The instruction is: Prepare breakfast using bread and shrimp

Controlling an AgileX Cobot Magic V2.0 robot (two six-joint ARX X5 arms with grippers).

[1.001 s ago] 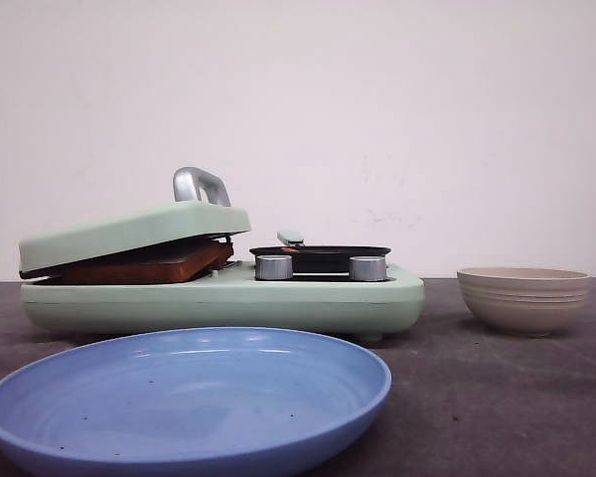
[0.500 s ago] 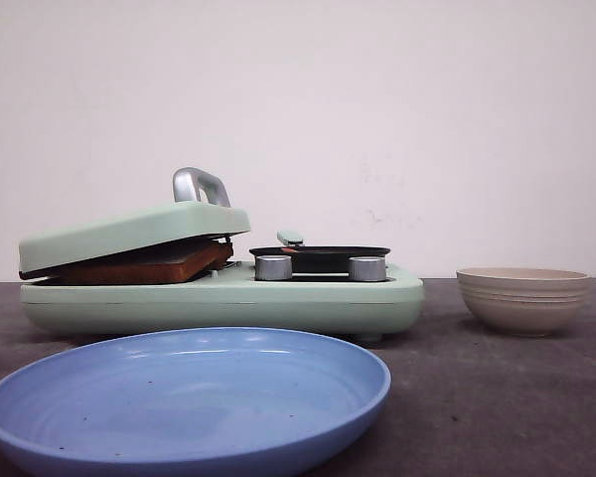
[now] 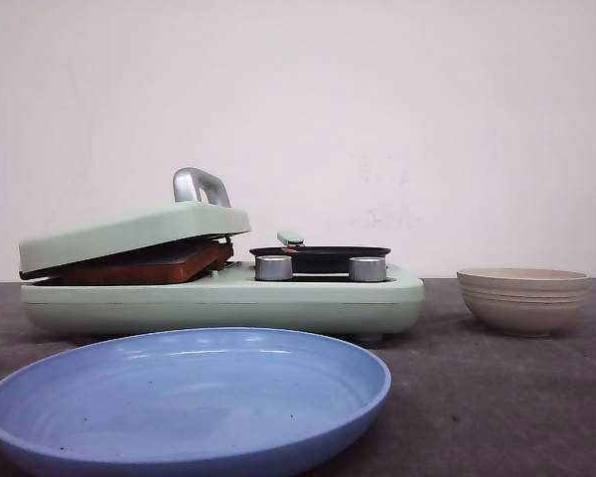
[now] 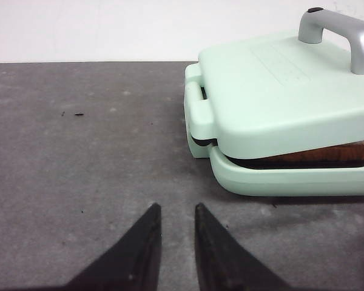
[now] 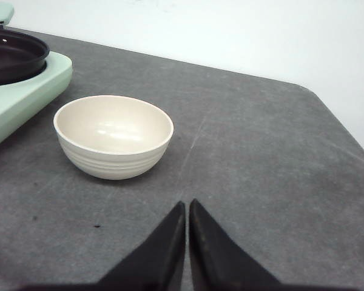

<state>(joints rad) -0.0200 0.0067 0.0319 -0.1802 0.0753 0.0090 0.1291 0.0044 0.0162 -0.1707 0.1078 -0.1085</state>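
Observation:
The bread [image 3: 154,266] lies in the mint-green breakfast maker [image 3: 228,298], brown crust showing under the lid [image 3: 129,234], which rests tilted on it. It also shows in the left wrist view [image 4: 327,154]. A small orange-red bit of shrimp [image 3: 289,249] peeks over the rim of the black pan [image 3: 320,253] on the maker's right side. My left gripper [image 4: 176,207] is slightly open and empty, low over the table short of the maker. My right gripper [image 5: 187,203] is shut and empty, near the beige bowl [image 5: 113,136]. Neither gripper shows in the front view.
A large blue plate [image 3: 189,397] sits at the front of the table. The beige bowl [image 3: 522,298] stands to the right of the maker. The lid has a grey metal handle [image 3: 201,186]. The table's right edge [image 5: 346,130] is well away from my right gripper.

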